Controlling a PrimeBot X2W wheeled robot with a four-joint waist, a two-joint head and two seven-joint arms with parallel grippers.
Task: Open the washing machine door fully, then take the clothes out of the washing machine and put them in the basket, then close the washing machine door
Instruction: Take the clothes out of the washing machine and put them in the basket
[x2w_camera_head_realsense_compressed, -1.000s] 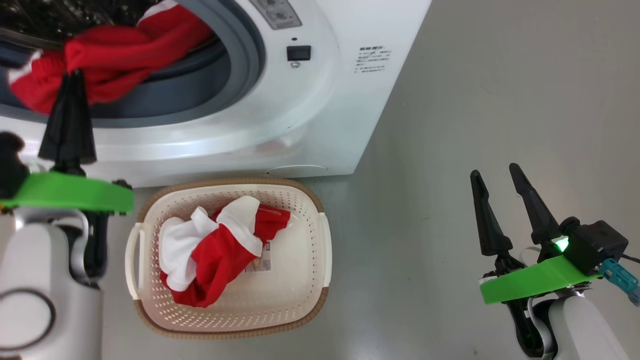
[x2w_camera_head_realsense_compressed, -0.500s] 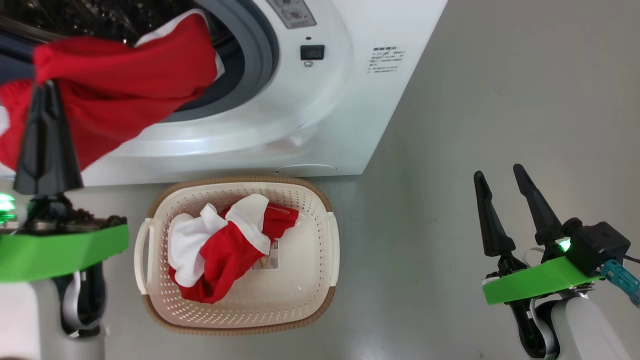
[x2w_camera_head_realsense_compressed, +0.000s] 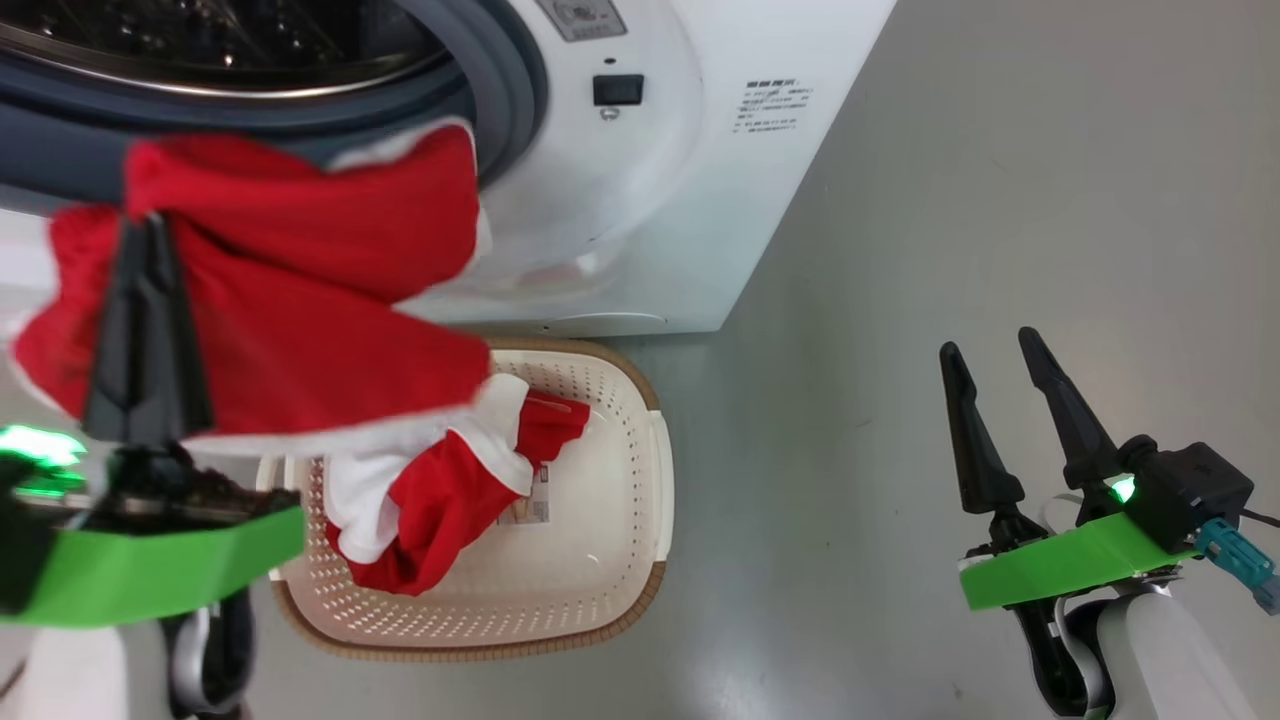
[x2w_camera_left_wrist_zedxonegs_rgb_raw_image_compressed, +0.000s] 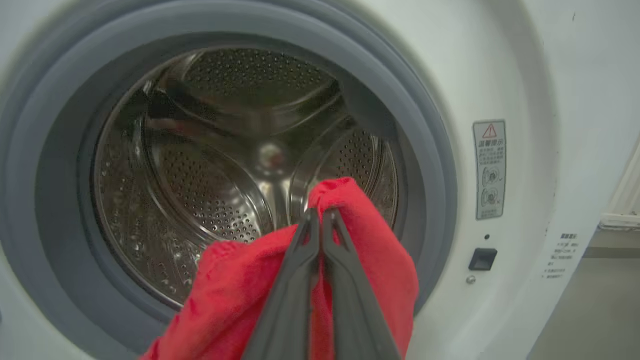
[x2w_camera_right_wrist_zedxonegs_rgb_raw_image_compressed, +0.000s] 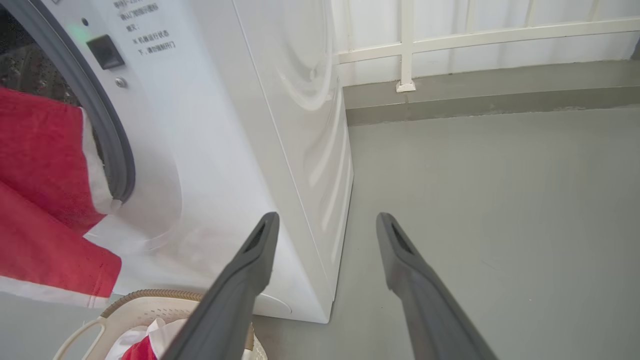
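Note:
My left gripper (x2w_camera_head_realsense_compressed: 150, 225) is shut on a red garment with white edges (x2w_camera_head_realsense_compressed: 300, 300), part of the clothes. The garment hangs outside the washing machine (x2w_camera_head_realsense_compressed: 700, 200), in front of its grey gasket and over the left part of the basket (x2w_camera_head_realsense_compressed: 620, 520). Another red and white garment (x2w_camera_head_realsense_compressed: 440, 500) lies in the basket. In the left wrist view the closed gripper (x2w_camera_left_wrist_zedxonegs_rgb_raw_image_compressed: 320, 215) pinches the red fabric (x2w_camera_left_wrist_zedxonegs_rgb_raw_image_compressed: 370, 240) in front of the steel drum (x2w_camera_left_wrist_zedxonegs_rgb_raw_image_compressed: 210, 165). My right gripper (x2w_camera_head_realsense_compressed: 990, 343) stands open over the floor, far to the right. The washing machine door is out of view.
Grey floor (x2w_camera_head_realsense_compressed: 950, 180) spreads to the right of the washer. In the right wrist view, the right gripper (x2w_camera_right_wrist_zedxonegs_rgb_raw_image_compressed: 327, 217) points past the washer's side (x2w_camera_right_wrist_zedxonegs_rgb_raw_image_compressed: 300, 125) toward a white railing (x2w_camera_right_wrist_zedxonegs_rgb_raw_image_compressed: 405, 45) along the far wall.
My left gripper has drawn the red garment out of the drum mouth, and it now hangs over the basket's left side. The head camera shifted slightly. The right arm has stayed still.

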